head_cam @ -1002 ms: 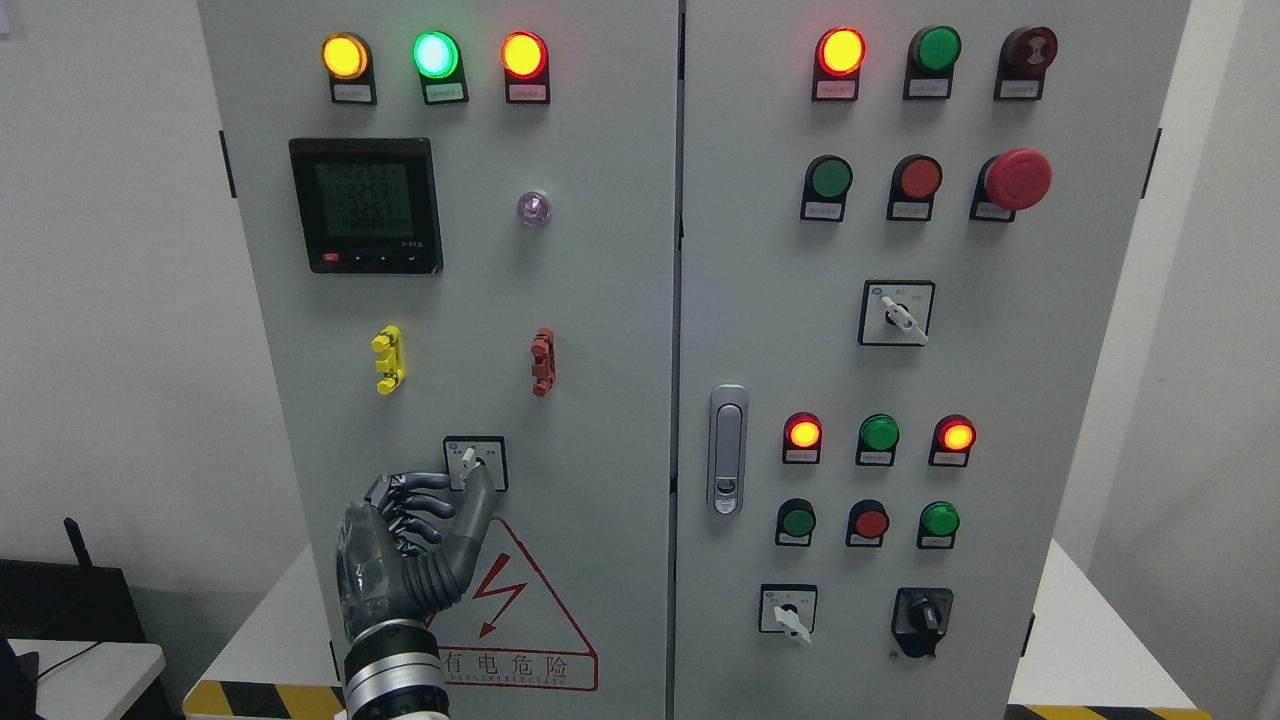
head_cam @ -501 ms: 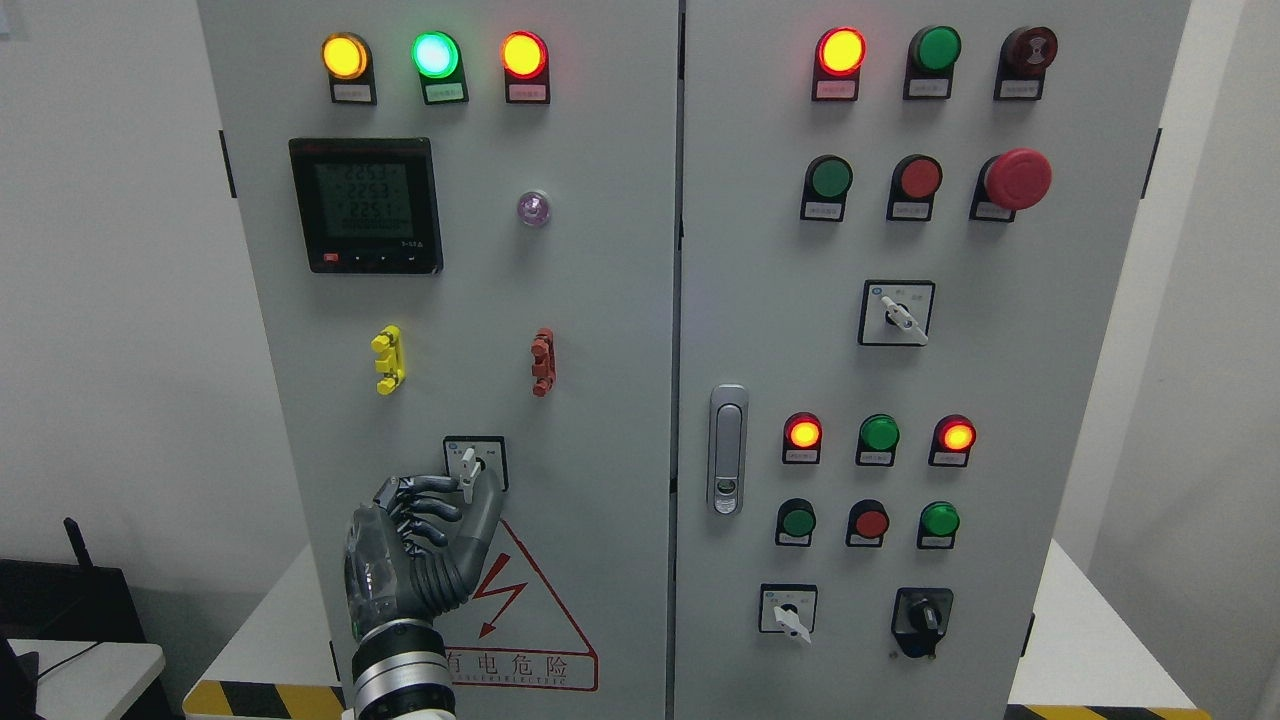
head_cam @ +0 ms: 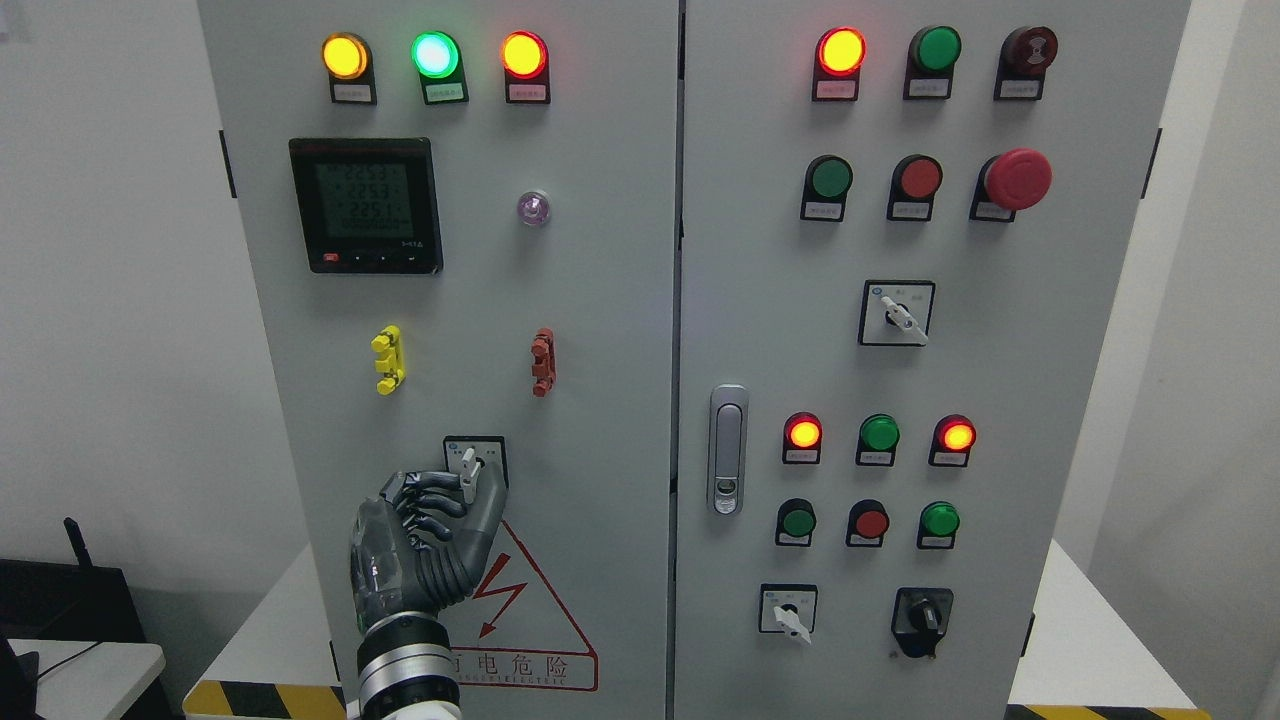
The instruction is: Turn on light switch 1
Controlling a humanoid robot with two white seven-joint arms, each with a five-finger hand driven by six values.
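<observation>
On the lower part of the left cabinet door sits a rotary selector switch (head_cam: 474, 462) with a small white lever on a black-framed plate. My left hand (head_cam: 462, 490) reaches up from the bottom edge, its thumb and curled fingers pinching the white lever, which points down and slightly left. The grey fingers (head_cam: 425, 497) cover the plate's lower left corner. My right hand does not show in the head view.
The grey two-door cabinet (head_cam: 620, 330) carries lit indicator lamps (head_cam: 434, 54), a digital meter (head_cam: 366, 205), a red mushroom stop button (head_cam: 1018, 179), three other selector switches (head_cam: 897, 313) and a door latch (head_cam: 728, 448). A red warning triangle (head_cam: 520, 620) lies just right of my hand.
My left hand has shifted slightly right and up, closing around the selector lever. The lever has turned a little from its earlier tilt. The lamps look the same.
</observation>
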